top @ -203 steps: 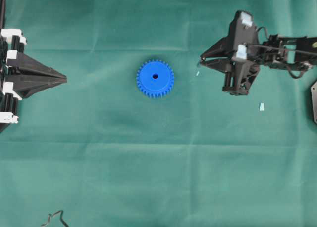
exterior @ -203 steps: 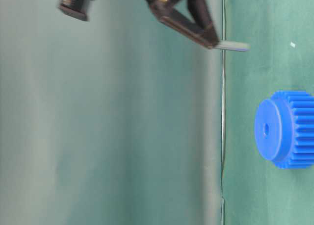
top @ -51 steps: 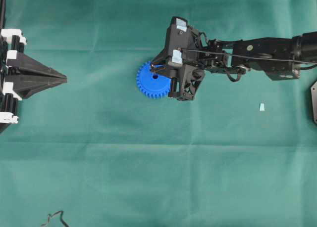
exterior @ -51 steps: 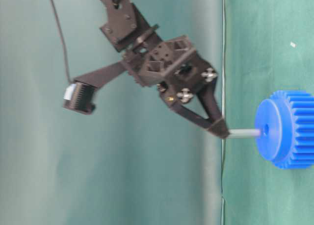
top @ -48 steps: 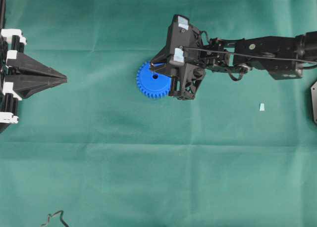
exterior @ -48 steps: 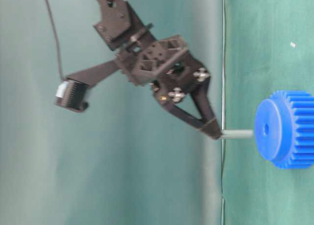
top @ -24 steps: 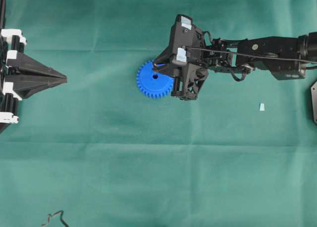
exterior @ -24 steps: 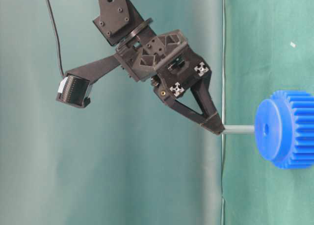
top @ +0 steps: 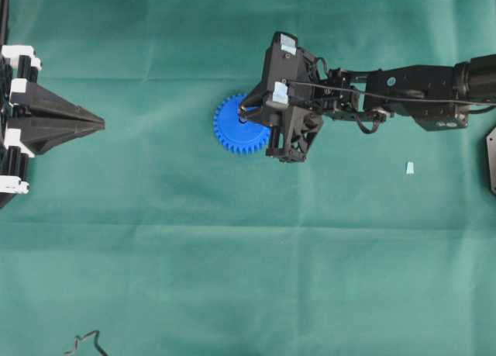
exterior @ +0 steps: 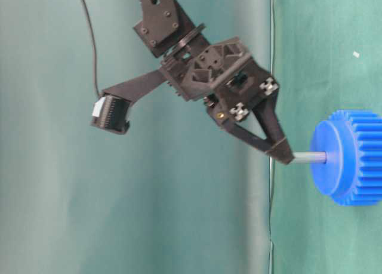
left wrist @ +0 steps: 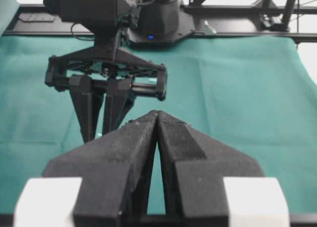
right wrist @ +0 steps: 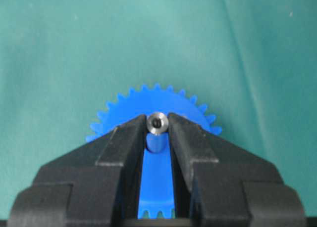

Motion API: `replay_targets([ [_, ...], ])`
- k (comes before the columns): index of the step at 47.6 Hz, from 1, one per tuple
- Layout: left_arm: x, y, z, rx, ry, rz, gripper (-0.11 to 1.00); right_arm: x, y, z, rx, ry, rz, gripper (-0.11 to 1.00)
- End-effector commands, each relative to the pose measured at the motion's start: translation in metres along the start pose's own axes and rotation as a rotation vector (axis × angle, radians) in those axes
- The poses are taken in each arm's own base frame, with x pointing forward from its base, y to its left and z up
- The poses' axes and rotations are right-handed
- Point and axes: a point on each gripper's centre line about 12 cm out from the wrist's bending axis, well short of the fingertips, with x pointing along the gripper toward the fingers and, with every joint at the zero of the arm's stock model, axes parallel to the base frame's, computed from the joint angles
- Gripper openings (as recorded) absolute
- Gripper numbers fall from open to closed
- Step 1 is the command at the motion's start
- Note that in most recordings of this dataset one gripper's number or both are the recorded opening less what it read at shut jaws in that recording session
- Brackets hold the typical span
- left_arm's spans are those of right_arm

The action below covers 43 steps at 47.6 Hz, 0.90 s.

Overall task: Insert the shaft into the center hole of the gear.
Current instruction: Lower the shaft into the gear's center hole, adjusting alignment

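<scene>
The blue gear lies flat on the green cloth, near the middle. My right gripper hangs over its hub, shut on the shaft, a thin grey pin held upright at its upper end. In the table-level view the right gripper stands off the gear, and the pin's lower tip meets the hub face at the center hole; how deep it sits cannot be told. The right wrist view looks down the shaft between the fingers onto the gear. My left gripper rests shut at the left edge, also shut in its own view.
A small pale-blue scrap lies on the cloth in front of the right arm. A dark plate juts in at the right edge. A thin cable curls at the bottom left.
Over the last seconds my right gripper carried the shaft from the right to above the gear. In the last half second it moved down, bringing the pin's tip onto the hub at the hole.
</scene>
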Motion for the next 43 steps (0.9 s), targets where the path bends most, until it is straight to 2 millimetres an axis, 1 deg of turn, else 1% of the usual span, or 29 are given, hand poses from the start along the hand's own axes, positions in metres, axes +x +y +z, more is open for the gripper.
replay_targets([
  [1,0.002,0.000,0.012,0.000,-0.031,0.000,0.02,-0.004,0.003,0.006,0.004,-0.027,0.007,0.17],
  [8,0.002,0.000,0.012,0.000,-0.031,0.000,0.02,-0.003,0.003,0.002,0.012,-0.023,0.007,0.17],
  [15,0.002,0.000,0.012,0.000,-0.029,0.000,0.02,0.008,0.005,-0.013,0.013,0.011,0.006,0.17],
  [20,0.002,0.000,0.012,0.000,-0.029,-0.002,0.02,0.014,0.006,-0.018,0.010,0.024,0.007,0.17],
  [43,0.002,0.000,0.011,0.000,-0.028,0.000,0.02,0.016,0.005,-0.022,0.010,0.051,0.004,0.17],
])
